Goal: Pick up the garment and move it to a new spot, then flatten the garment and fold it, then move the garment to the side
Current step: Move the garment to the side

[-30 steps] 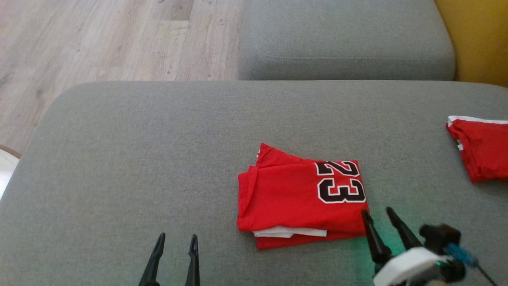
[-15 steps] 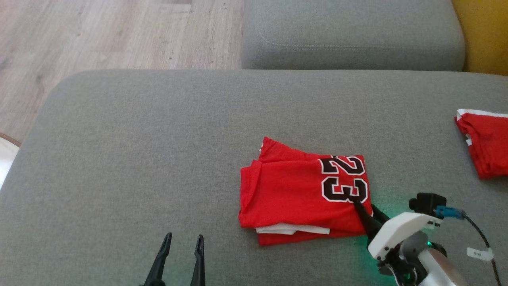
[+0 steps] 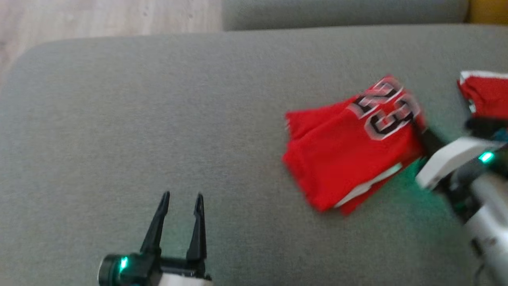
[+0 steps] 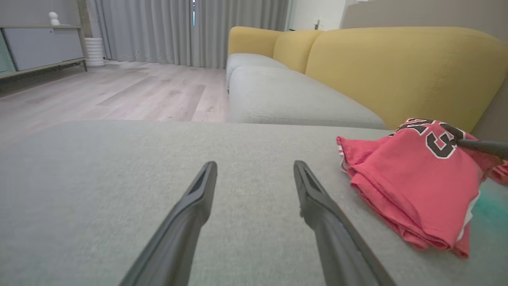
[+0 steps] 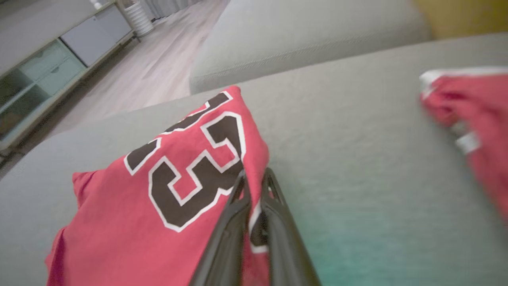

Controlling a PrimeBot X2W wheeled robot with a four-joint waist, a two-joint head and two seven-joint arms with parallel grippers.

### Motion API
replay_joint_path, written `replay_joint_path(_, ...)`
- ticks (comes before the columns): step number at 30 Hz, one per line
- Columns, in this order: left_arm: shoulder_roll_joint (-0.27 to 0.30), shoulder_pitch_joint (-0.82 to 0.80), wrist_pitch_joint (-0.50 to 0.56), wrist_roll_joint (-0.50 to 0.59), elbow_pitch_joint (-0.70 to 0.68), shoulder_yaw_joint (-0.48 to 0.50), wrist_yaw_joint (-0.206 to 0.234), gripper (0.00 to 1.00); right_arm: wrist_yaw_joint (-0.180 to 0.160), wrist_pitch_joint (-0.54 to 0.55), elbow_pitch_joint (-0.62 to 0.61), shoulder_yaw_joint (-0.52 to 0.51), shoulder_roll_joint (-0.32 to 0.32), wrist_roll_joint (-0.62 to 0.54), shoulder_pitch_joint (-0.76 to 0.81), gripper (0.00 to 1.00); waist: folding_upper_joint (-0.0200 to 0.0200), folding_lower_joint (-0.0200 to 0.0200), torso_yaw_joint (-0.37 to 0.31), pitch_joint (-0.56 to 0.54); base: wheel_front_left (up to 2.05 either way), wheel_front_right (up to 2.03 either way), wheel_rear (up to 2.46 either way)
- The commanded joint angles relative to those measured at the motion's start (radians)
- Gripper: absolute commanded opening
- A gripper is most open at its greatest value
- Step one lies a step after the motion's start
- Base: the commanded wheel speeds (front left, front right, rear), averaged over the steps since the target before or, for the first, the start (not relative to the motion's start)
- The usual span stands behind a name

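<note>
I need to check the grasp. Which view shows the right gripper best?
The right wrist view: close and fairly sharp, it shows the right gripper shut on the jersey at its edge beside the number. The head view shows it blurred at the jersey's right edge. The left wrist view shows a dark finger touching the jersey.
</note>
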Motion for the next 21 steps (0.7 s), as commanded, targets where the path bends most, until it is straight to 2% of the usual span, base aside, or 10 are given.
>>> replay_joint_path(1,-0.007,-0.051,-0.01,-0.005,-0.044,0.018,-0.005,1.0,-0.001,-0.013,-0.031,-0.006,-0.057,-0.017,-0.045,0.0,0.0,-0.0001,-0.042,0.051,0.0,0.0,0.0)
replay_joint_path(8,-0.007,-0.106,-0.01,-0.036,-0.108,0.011,-0.051,1.0,-0.001,0.013,-0.039,-0.103,-0.241,-0.064,-0.152,0.0,0.0,-0.0001,-0.096,0.128,0.0,0.0,0.0)
replay_joint_path(13,-0.007,-0.127,-0.01,-0.024,-0.12,0.015,-0.061,1.0,-0.001,0.055,-0.036,-0.201,-0.326,-0.094,-0.193,0.0,0.0,-0.0001,-0.126,0.162,0.0,0.0,0.0)
replay_joint_path(16,-0.007,-0.137,-0.01,-0.02,-0.119,0.019,-0.064,1.0,-0.001,0.077,-0.033,-0.254,-0.354,-0.127,-0.202,0.0,0.0,-0.0001,-0.14,0.174,0.0,0.0,0.0)
replay_joint_path(17,-0.007,-0.14,-0.01,-0.016,-0.118,0.02,-0.064,1.0,-0.001,0.083,-0.034,-0.268,-0.355,-0.14,-0.203,0.05,0.0,-0.0001,-0.143,0.174,0.0,0.0,0.0)
replay_joint_path(18,-0.007,-0.144,-0.01,-0.01,-0.118,0.023,-0.063,1.0,-0.001,0.088,-0.036,-0.283,-0.354,-0.154,-0.204,0.42,0.0,-0.0001,-0.145,0.174,0.0,0.0,0.0)
replay_joint_path(19,-0.007,-0.147,-0.01,0.001,-0.116,0.027,-0.058,1.0,-0.001,0.087,-0.04,-0.298,-0.351,-0.174,-0.202,1.0,0.0,-0.0001,-0.146,0.172,0.0,0.0,0.0)
replay_joint_path(21,-0.007,-0.149,-0.01,0.008,-0.111,0.033,-0.05,1.0,-0.001,0.08,-0.052,-0.322,-0.33,-0.219,-0.193,1.0,0.0,-0.0001,-0.149,0.159,0.0,0.0,0.0)
